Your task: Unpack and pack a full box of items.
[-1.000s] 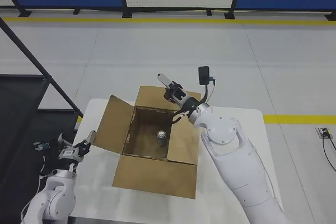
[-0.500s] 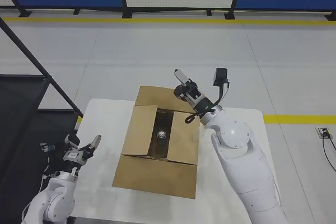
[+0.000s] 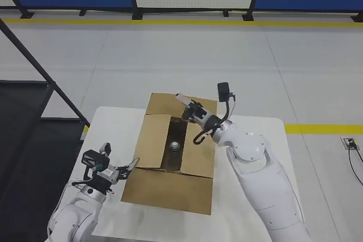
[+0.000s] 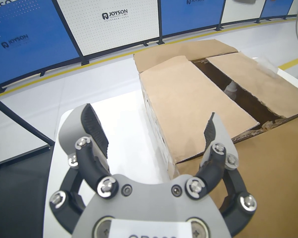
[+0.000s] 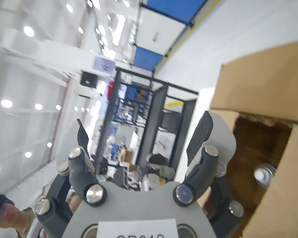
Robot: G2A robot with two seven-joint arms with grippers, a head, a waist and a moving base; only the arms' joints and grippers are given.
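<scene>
A brown cardboard box (image 3: 169,181) stands on the white table (image 3: 109,130). Its left flap (image 4: 188,100) and right flap (image 4: 250,75) are folded in, leaving a narrow gap. Down in that gap stands a silver can (image 3: 175,145), and its top (image 5: 264,172) and side (image 4: 231,89) also show. My left gripper (image 3: 122,166) is open and empty beside the box's near-left corner, its fingers (image 4: 94,127) spread over the table edge and the left flap. My right gripper (image 3: 185,104) hovers open and empty over the box's far end (image 5: 263,80).
A black frame and dark panel (image 3: 18,139) stand just left of the table. Bare tabletop (image 4: 129,130) lies left of the box. The box's front flap (image 3: 169,190) lies flat toward the table's near edge. Blue and white fence panels (image 4: 101,18) line the floor beyond.
The box's left flap has folded in from spread-out to lying over the opening. My left gripper has moved in toward the box's near-left corner. The right gripper is about where it was, over the far edge.
</scene>
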